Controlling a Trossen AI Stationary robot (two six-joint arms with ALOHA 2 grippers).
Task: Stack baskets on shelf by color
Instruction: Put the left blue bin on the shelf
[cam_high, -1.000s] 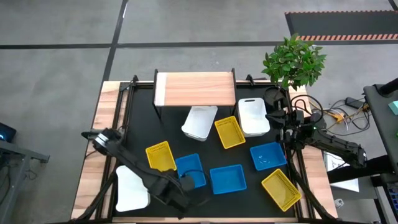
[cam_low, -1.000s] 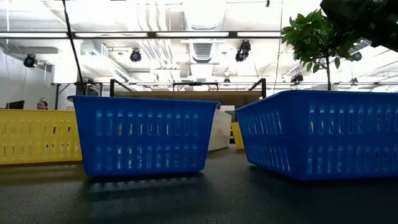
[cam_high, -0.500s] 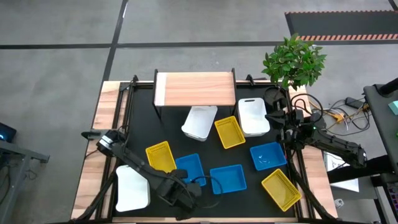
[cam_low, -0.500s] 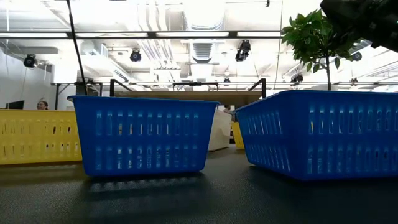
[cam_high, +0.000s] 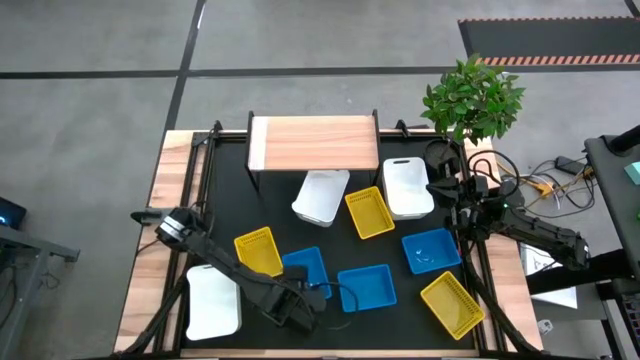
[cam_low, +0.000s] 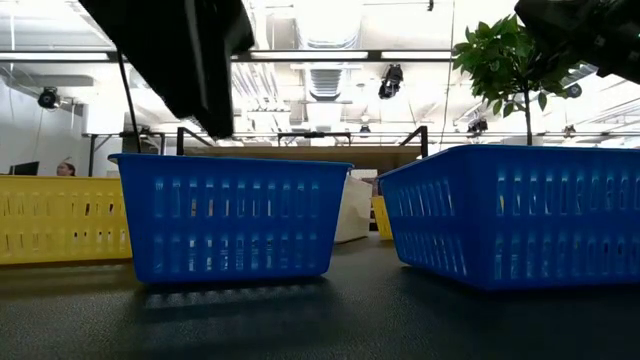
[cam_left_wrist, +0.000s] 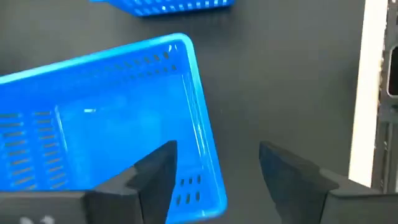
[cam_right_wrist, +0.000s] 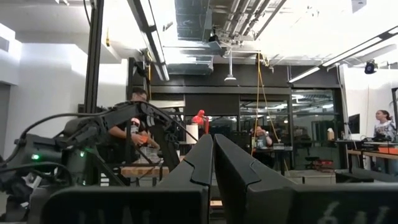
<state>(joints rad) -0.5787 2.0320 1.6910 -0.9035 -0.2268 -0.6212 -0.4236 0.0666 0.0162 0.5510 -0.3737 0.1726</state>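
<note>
Nothing is sitting on the shelf yet, so by my reading the whole sort is still ahead: all nine baskets are lying loose on the surface in front of it, unstacked. The left gripper is hovering with jaws wide, straddling the near wall of a blue basket at the front. The right gripper is waiting at the right edge, jaws pressed together and holding nothing.
</note>
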